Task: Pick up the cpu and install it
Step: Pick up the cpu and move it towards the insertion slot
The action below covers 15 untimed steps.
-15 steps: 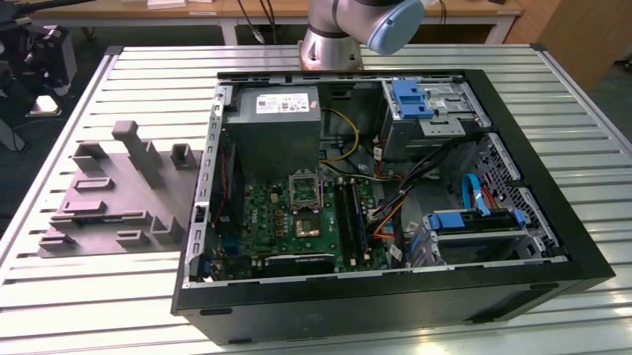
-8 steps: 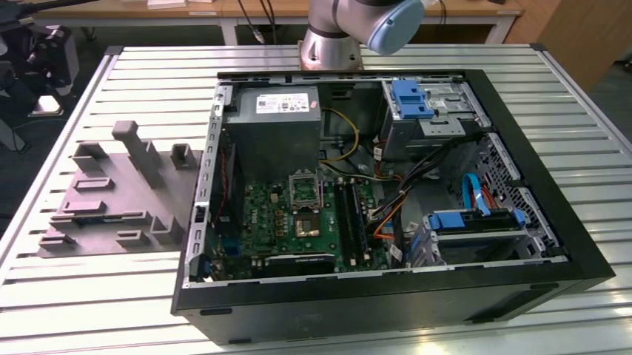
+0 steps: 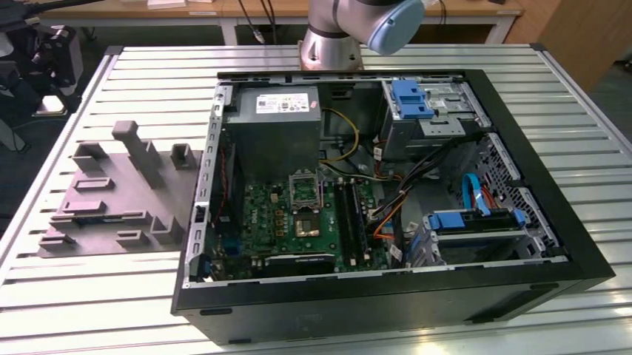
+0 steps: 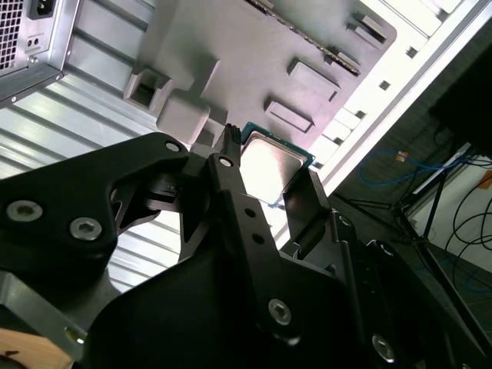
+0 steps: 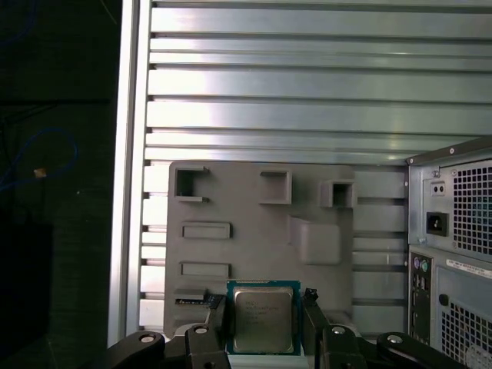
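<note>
The gripper (image 5: 263, 301) clamps the cpu (image 5: 263, 321) between its jaws, a finger on each opposite edge. The chip is square, with no long axis, and its metal top faces both wrist views. The arm (image 3: 341, 29) aims the jaws at the grey tray (image 5: 254, 238) beyond them.

The cpu (image 5: 264, 321) has a smooth, pale silvery metal top with a soft sheen and a teal-green rim. The gripper (image 4: 266, 157) clamping it is matt black with bright steel screw heads. The bench (image 5: 269, 115) is ribbed, brushed aluminium that throws back the light, the tray (image 5: 254, 254) lying on it is dull grey plastic, and the computer case (image 3: 395, 303) has matt black panels around bare grey sheet metal and a green circuit board (image 3: 286, 214).
</note>
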Available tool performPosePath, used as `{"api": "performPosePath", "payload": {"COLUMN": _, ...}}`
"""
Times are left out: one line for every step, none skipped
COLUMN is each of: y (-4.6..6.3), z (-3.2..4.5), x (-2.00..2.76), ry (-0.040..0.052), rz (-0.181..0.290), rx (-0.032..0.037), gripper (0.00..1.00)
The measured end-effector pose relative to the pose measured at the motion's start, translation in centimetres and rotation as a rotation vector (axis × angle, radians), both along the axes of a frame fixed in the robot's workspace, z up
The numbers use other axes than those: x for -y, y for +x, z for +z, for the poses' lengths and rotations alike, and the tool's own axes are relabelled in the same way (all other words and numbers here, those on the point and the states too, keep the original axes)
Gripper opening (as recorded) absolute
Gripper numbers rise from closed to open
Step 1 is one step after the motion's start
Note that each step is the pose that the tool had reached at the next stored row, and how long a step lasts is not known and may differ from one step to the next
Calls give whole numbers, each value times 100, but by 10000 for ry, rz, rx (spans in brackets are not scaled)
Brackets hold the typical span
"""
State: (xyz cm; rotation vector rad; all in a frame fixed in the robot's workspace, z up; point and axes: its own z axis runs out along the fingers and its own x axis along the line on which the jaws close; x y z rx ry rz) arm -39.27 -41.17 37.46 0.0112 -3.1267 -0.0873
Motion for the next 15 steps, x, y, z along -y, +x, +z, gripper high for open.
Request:
{"api": "performPosePath", "payload": {"y": 8, "z": 0, "x": 0, "ry": 0, "rz": 0, "rx": 0, "gripper": 47}}
{"api": "performPosePath", "payload": {"y": 16, "z": 0, "x": 0, "ry": 0, "rz": 0, "rx": -1, "gripper": 47}}
{"api": "performPosePath", "payload": {"y": 24, "z": 0, "x": 0, "ry": 0, "rz": 0, "rx": -1, "gripper": 47}}
{"api": "performPosePath", "payload": {"y": 32, "z": 0, "x": 0, "ry": 0, "rz": 0, "rx": 0, "gripper": 47}}
{"api": "performPosePath", "payload": {"y": 38, "z": 0, "x": 0, "ry": 0, "rz": -1, "rx": 0, "gripper": 47}}
{"api": "performPosePath", "payload": {"y": 39, "z": -1, "x": 0, "ry": 1, "rz": -1, "rx": 1, "gripper": 47}}
{"api": "performPosePath", "payload": {"y": 39, "z": 0, "x": 0, "ry": 0, "rz": -2, "rx": 0, "gripper": 47}}
{"api": "performPosePath", "payload": {"y": 40, "z": 0, "x": 0, "ry": 0, "rz": -1, "rx": 0, "gripper": 47}}
{"api": "performPosePath", "payload": {"y": 42, "z": 0, "x": 0, "ry": 0, "rz": 0, "rx": -1, "gripper": 47}}
{"api": "performPosePath", "payload": {"y": 42, "z": 0, "x": 0, "ry": 0, "rz": -1, "rx": -1, "gripper": 47}}
{"api": "performPosePath", "payload": {"y": 42, "z": 0, "x": 0, "ry": 0, "rz": -1, "rx": 0, "gripper": 47}}
{"api": "performPosePath", "payload": {"y": 43, "z": 0, "x": 0, "ry": 0, "rz": 0, "rx": 0, "gripper": 47}}
{"api": "performPosePath", "payload": {"y": 44, "z": 0, "x": 0, "ry": 0, "rz": 0, "rx": -1, "gripper": 47}}
{"api": "performPosePath", "payload": {"y": 44, "z": 3, "x": 0, "ry": -1, "rz": 0, "rx": -1, "gripper": 47}}
{"api": "performPosePath", "payload": {"y": 44, "z": 10, "x": 0, "ry": -2, "rz": -1, "rx": -3, "gripper": 47}}
